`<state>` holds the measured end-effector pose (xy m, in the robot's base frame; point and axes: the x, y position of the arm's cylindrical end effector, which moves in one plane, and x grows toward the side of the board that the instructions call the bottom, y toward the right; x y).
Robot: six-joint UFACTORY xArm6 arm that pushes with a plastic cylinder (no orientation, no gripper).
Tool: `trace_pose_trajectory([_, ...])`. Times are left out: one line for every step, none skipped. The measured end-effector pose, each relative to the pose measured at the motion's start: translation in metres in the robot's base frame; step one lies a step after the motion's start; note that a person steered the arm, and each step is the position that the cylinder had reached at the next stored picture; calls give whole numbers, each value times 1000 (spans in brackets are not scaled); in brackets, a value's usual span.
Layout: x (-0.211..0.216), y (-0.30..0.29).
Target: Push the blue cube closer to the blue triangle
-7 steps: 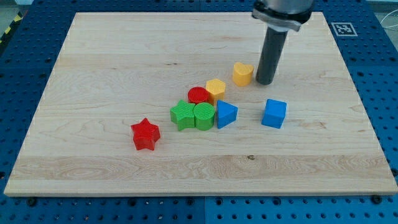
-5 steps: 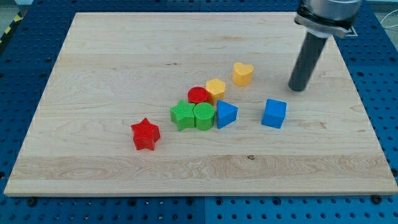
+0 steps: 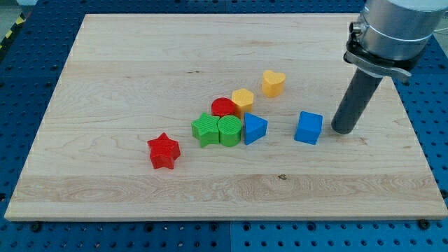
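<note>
The blue cube [image 3: 309, 128] sits on the wooden board right of centre. The blue triangle [image 3: 254, 129] lies a short way to its left, touching the green cylinder [image 3: 229, 131]. My tip [image 3: 343, 130] rests on the board just to the right of the blue cube, with a small gap between them. The dark rod rises from it toward the view's top right.
A green star [image 3: 205, 129], red cylinder [image 3: 223, 108] and yellow hexagon [image 3: 243, 99] cluster left of the blue triangle. A yellow heart [image 3: 273, 82] lies above them. A red star [image 3: 164, 151] sits lower left. The board's right edge [image 3: 413, 133] is near my tip.
My tip has moved from beside the yellow heart to the right and then down, ending just right of the blue cube. No block has moved.
</note>
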<state>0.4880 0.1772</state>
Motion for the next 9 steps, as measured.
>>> trace_pose_trajectory([-1,-15])
trace_pose_trajectory([-1,-28])
trace_pose_trajectory([-1,-39])
trace_pose_trajectory([-1,-48])
trace_pose_trajectory([-1,-57])
trace_pose_trajectory([-1,-65])
trace_pose_trajectory([-1,-67])
trace_pose_trajectory([-7,-65])
trace_pose_trajectory([-9,-55])
